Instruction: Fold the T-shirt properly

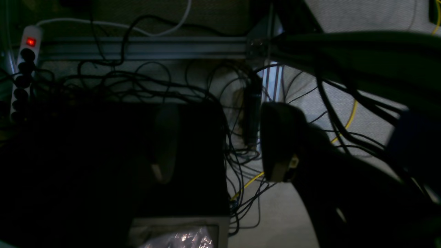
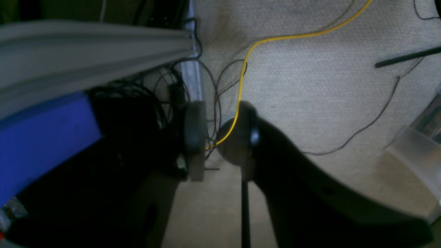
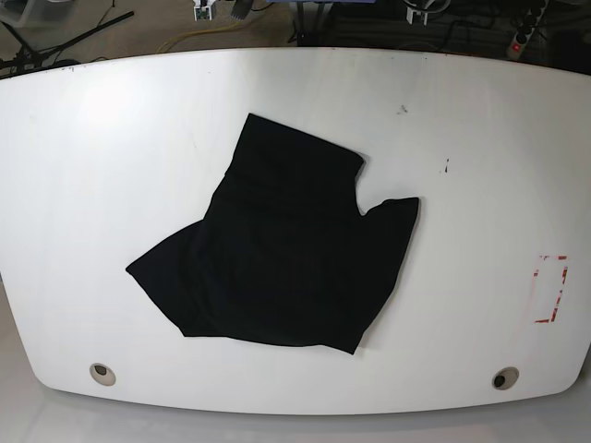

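A: Where does the large black short-sleeved cloth T-shirt (image 3: 277, 254) lie?

B: Near the middle of the wide white curved table (image 3: 480, 138), spread loosely and askew. No print shows, so I judge it is face down or doubled over itself. One sleeve pokes toward the right of the base view, and a flap juts toward the far edge.

A: And the arms?

B: Neither appears over the table. Both wrist cameras look down at grey carpet and tangled black cables. The left gripper (image 1: 220, 141) has its dark fingers standing apart with nothing between them. The right gripper (image 2: 222, 139) also has a gap between its fingers and grips nothing; a thin yellow cable (image 2: 275, 38) on the floor merely runs behind it.

A: So which step is this?

B: By my reading, folding has not begun; the arms look parked off the table.

A: What does the next move call for?

B: Probably bringing both arms over the table, pinching two edges of the shirt, and pulling it flat before any fold.
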`<state>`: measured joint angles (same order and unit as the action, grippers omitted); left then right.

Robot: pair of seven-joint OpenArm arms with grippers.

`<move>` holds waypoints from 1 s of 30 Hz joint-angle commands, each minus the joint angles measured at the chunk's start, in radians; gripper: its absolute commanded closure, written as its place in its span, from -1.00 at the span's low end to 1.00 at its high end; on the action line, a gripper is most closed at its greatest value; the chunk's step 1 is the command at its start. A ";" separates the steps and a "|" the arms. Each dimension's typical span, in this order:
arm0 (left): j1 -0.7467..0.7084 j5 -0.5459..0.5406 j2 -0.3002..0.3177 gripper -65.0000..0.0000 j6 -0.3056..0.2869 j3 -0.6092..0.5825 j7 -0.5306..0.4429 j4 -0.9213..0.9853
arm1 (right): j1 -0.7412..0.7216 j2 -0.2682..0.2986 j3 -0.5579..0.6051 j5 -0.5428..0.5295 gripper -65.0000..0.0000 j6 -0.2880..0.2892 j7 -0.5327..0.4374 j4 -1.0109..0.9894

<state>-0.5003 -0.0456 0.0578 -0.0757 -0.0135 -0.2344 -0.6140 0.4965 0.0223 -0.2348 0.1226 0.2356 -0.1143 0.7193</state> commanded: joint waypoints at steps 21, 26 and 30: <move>-0.469 0.000 0.023 -0.03 -0.065 0.185 -0.013 -0.646 | 0.399 -0.041 -0.001 -0.011 0.52 0.012 0.041 0.586; -0.567 -0.001 0.023 -0.03 -0.068 0.192 -0.013 -0.785 | 0.489 -0.043 -0.001 -0.011 0.51 0.012 0.041 0.742; -0.633 -0.001 0.024 -0.03 -0.068 0.192 -0.013 -0.884 | 0.561 -0.045 0.001 -0.024 0.51 0.012 0.041 0.865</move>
<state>-1.0958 -0.0444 0.0769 -0.1429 0.1749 -0.2253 -1.4624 1.0187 -0.0238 -0.2314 0.1081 0.2432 -0.0498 1.5436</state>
